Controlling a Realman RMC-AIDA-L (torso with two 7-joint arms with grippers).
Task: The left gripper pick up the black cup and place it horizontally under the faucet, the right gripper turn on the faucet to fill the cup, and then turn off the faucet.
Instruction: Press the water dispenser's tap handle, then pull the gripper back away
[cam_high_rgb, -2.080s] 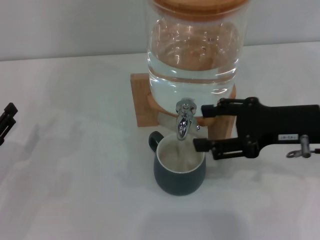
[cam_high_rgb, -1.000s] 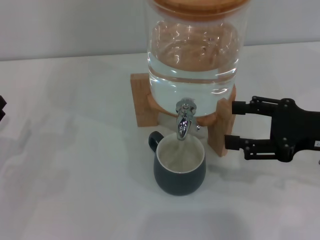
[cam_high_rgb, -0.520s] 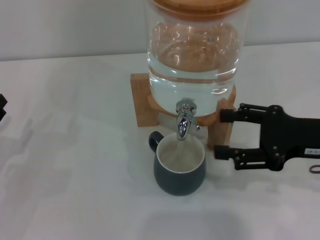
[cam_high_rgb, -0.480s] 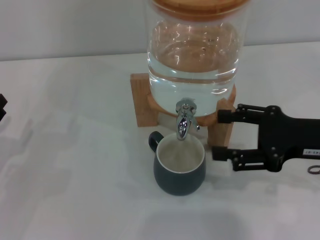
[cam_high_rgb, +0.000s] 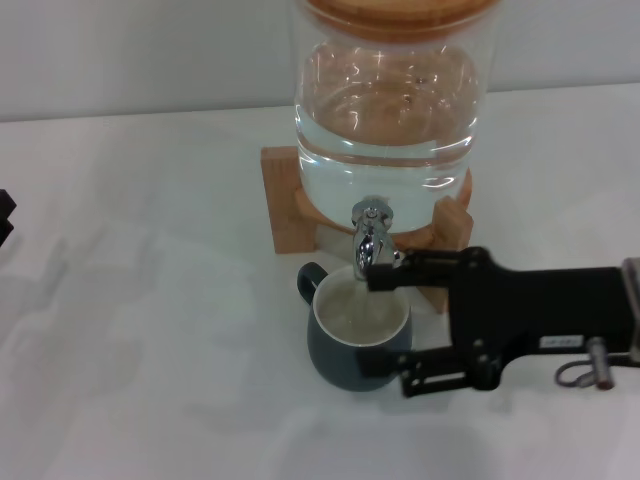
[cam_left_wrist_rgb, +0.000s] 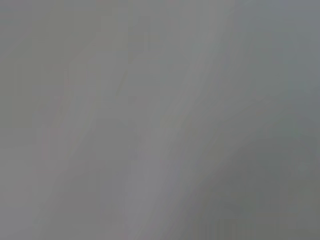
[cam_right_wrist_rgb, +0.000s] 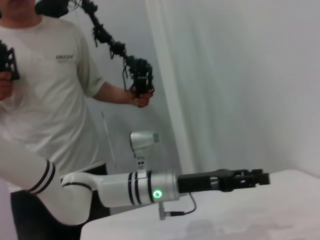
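The black cup (cam_high_rgb: 333, 350) stands upright on the white table under the faucet (cam_high_rgb: 365, 243), its handle toward the back left, with water inside. The faucet is fixed to the clear glass water jar (cam_high_rgb: 385, 100). My right gripper (cam_high_rgb: 368, 325) is open. It reaches in from the right: its far finger lies right by the spout tip and its near finger is in the air above the cup's front right side. My left gripper (cam_high_rgb: 4, 215) is parked at the far left edge of the table; it also shows in the right wrist view (cam_right_wrist_rgb: 245, 178). The left wrist view shows only grey blur.
The jar rests on a wooden stand (cam_high_rgb: 284, 200) behind the cup. In the right wrist view a person (cam_right_wrist_rgb: 40, 90) in a white T-shirt stands beyond the table holding hand controllers.
My right gripper has moved left, from beside the stand's right leg to straddling the cup and the spout tip. The cup and the left gripper have not moved.
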